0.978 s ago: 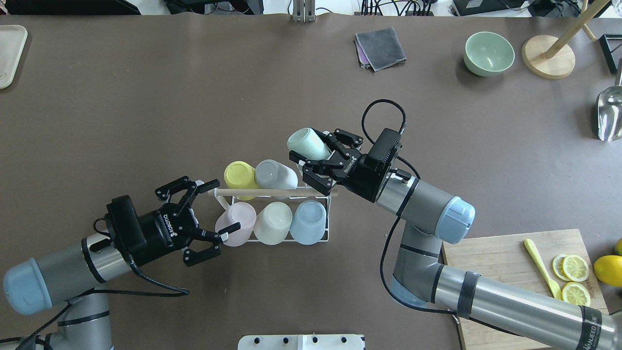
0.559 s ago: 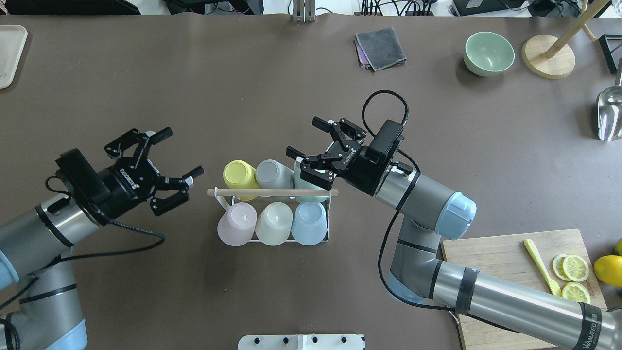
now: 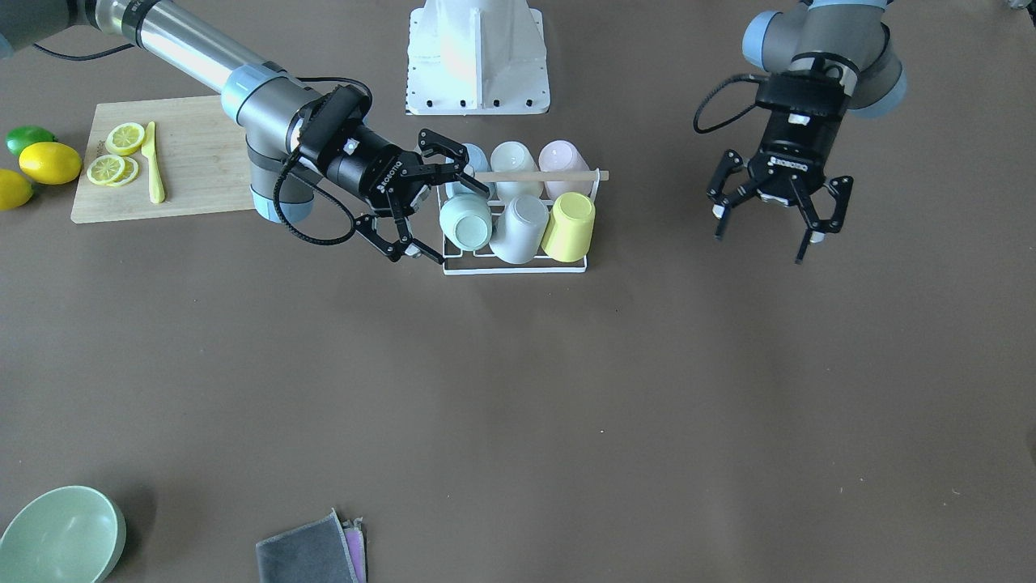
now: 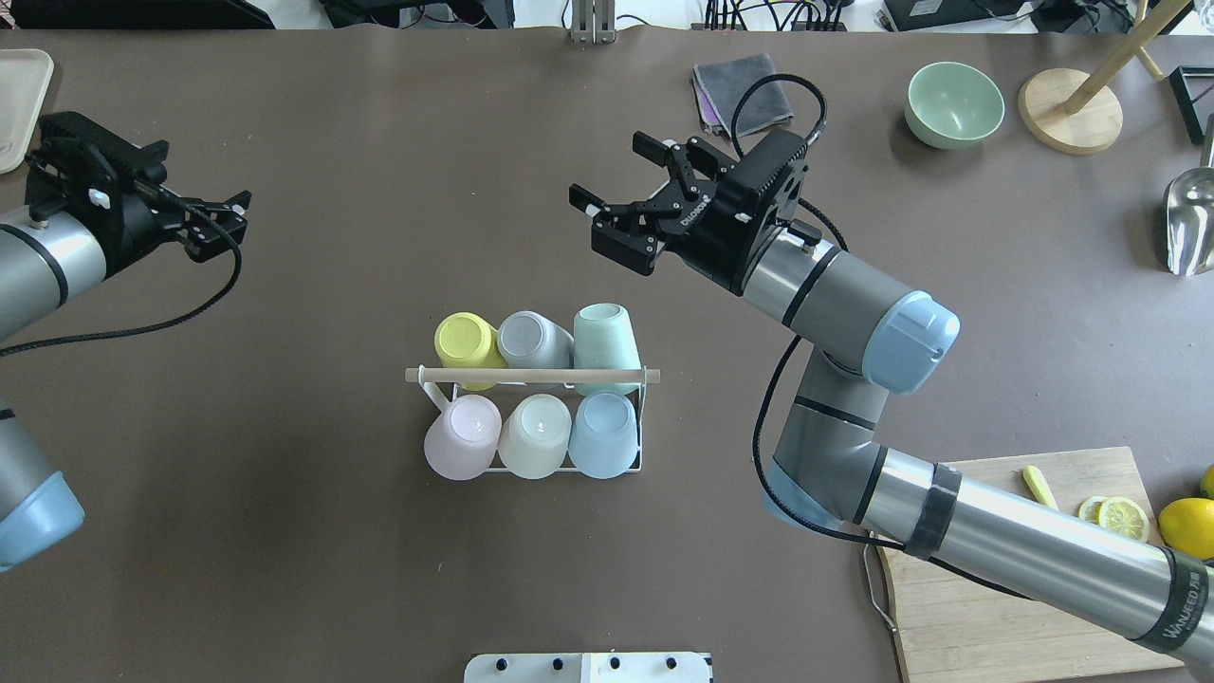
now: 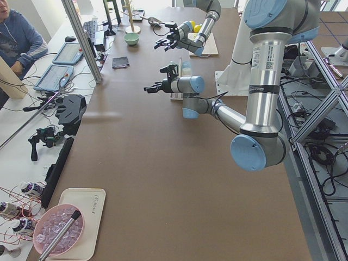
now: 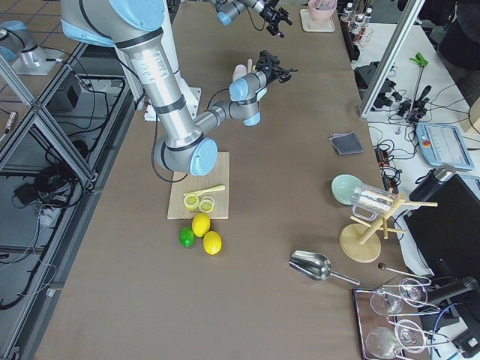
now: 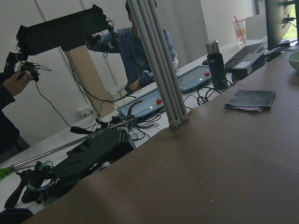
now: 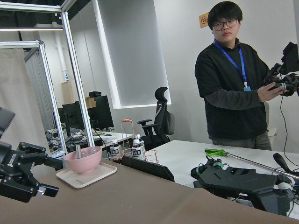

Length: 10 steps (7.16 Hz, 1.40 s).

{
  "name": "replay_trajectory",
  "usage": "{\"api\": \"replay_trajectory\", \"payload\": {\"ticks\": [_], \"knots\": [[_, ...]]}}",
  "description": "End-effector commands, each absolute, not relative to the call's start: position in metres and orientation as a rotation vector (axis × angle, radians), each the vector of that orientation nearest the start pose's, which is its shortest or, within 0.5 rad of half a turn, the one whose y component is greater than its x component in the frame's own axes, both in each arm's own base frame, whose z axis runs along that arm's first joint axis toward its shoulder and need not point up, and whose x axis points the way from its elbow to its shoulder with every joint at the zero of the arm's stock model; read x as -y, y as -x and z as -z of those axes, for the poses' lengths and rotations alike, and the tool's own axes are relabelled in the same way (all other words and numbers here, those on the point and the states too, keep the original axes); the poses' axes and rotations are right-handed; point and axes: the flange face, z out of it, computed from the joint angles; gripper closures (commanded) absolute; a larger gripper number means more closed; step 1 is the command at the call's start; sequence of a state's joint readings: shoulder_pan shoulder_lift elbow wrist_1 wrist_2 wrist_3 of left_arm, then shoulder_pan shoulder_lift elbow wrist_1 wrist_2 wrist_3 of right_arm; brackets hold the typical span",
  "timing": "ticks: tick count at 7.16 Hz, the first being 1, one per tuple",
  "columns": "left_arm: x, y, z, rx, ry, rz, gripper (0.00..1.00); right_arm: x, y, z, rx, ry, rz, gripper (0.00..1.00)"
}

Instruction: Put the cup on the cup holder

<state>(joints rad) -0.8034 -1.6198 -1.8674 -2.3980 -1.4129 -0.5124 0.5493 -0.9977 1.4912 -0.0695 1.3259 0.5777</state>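
Observation:
The cup holder, a white wire rack point(image 4: 641, 417) with a wooden rod point(image 4: 531, 377) across its top, stands mid-table. It bears six upside-down cups: yellow point(image 4: 462, 340), grey point(image 4: 531, 340) and mint point(image 4: 605, 337) in the far row, pink point(image 4: 460, 436), cream point(image 4: 533, 434) and blue point(image 4: 603, 433) in the near row. My right gripper point(image 4: 612, 173) is open and empty, raised beyond the mint cup point(image 3: 465, 223). My left gripper point(image 4: 226, 223) is open and empty, raised far to the rack's left; it also shows in the front view point(image 3: 769, 231).
A cutting board point(image 4: 986, 503) with lemon slices and a yellow knife lies at the near right, a lemon point(image 4: 1186, 526) beside it. A green bowl point(image 4: 953, 102), a grey cloth point(image 4: 744, 90), a wooden stand point(image 4: 1070, 112) and a metal scoop point(image 4: 1190, 223) sit at the far right.
My right gripper set the mint cup on the rack's far right prong, let go and drew up and away. My left gripper swung back to the far left, away from the rack.

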Motion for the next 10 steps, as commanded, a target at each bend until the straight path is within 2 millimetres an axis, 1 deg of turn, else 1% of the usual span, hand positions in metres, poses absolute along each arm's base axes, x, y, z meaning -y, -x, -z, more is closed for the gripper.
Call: {"api": "replay_trajectory", "payload": {"ticks": [1,2,3,4,5,6,7,8,9,10], "knots": [[0.514,-0.182,-0.433,-0.629,-0.673,0.008,0.03,0.503,0.399,-0.184,1.112,-1.353,0.007,0.0],[0.523,-0.14,-0.449,-0.649,-0.498,0.056,0.03,0.515,0.383,-0.183,1.04,-1.258,0.008,0.0],[0.53,-0.102,-0.46,-0.687,-0.366,0.119,0.03,0.534,0.364,-0.207,0.932,-1.143,-0.03,0.0],[0.536,-0.063,-0.478,-0.745,-0.277,0.182,0.03,0.561,0.343,-0.223,0.813,-1.002,-0.018,0.0],[0.538,-0.026,-0.501,-0.827,-0.189,0.249,0.03,0.576,0.32,-0.237,0.733,-0.849,-0.014,0.0],[0.539,-0.001,-0.533,-0.826,-0.115,0.321,0.02,0.586,0.296,-0.254,0.747,-0.667,-0.089,0.0],[0.537,0.017,-0.559,-0.805,-0.086,0.37,0.03,0.593,0.284,-0.277,0.692,-0.49,-0.121,0.0],[0.535,0.033,-0.57,-0.806,-0.084,0.382,0.03,0.597,0.265,-0.298,0.63,-0.328,-0.152,0.0],[0.518,0.035,-0.597,-0.787,-0.078,0.31,0.03,0.602,0.231,-0.325,0.643,-0.156,-0.191,0.0],[0.49,0.055,-0.616,-0.782,-0.111,0.221,0.03,0.604,0.181,-0.35,0.683,-0.024,-0.232,0.0]]}}
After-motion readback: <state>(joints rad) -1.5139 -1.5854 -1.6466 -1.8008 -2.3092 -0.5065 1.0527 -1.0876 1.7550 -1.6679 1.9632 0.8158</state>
